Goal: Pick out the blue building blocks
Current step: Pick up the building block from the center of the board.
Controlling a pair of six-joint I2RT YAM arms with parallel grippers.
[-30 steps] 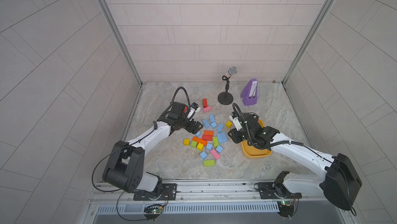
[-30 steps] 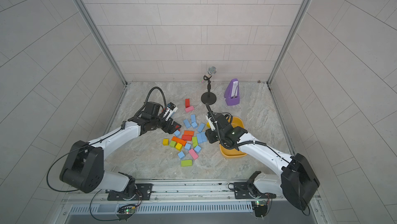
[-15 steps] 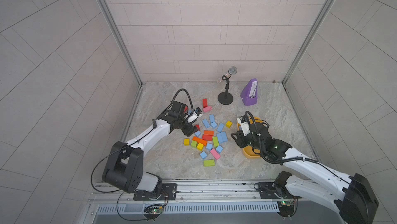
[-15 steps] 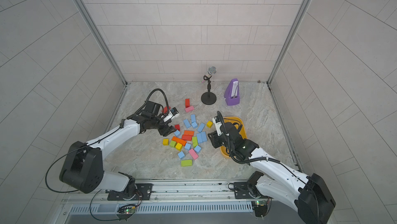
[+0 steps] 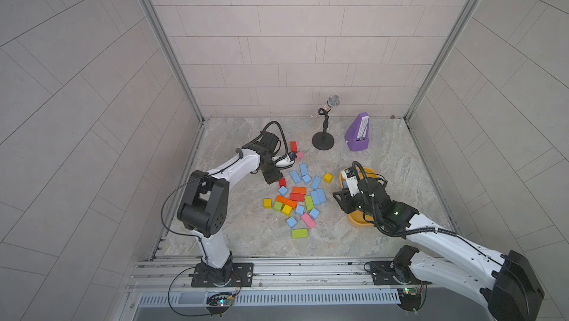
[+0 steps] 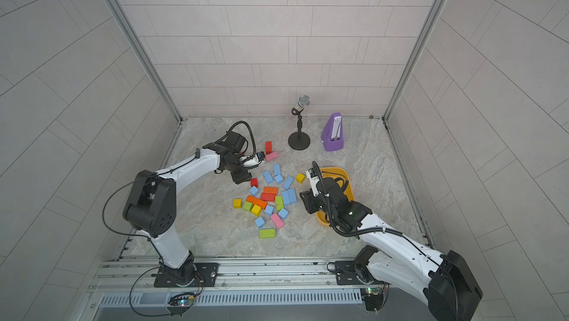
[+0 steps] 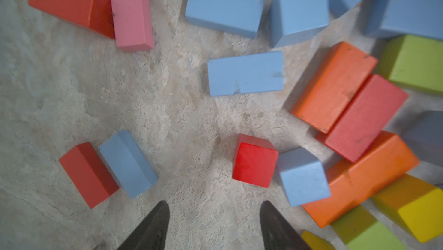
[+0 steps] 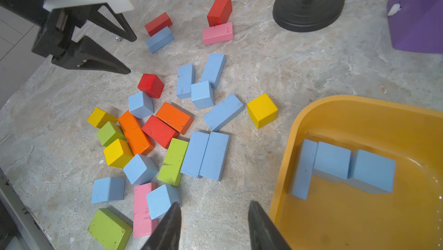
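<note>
The right claw shows only two dark fingertips, which stand apart with nothing between them, over the bare surface. Just beside one fingertip a blue cube lies against a pink brick. Beside the other is a yellow tray, and in it three blue blocks touch in a row. More blue blocks lie on the surface, mixed with red, orange, yellow and green ones. The left claw is near a red cube, its jaws apart and empty. A black round base and a purple thing stand farther away.
</note>
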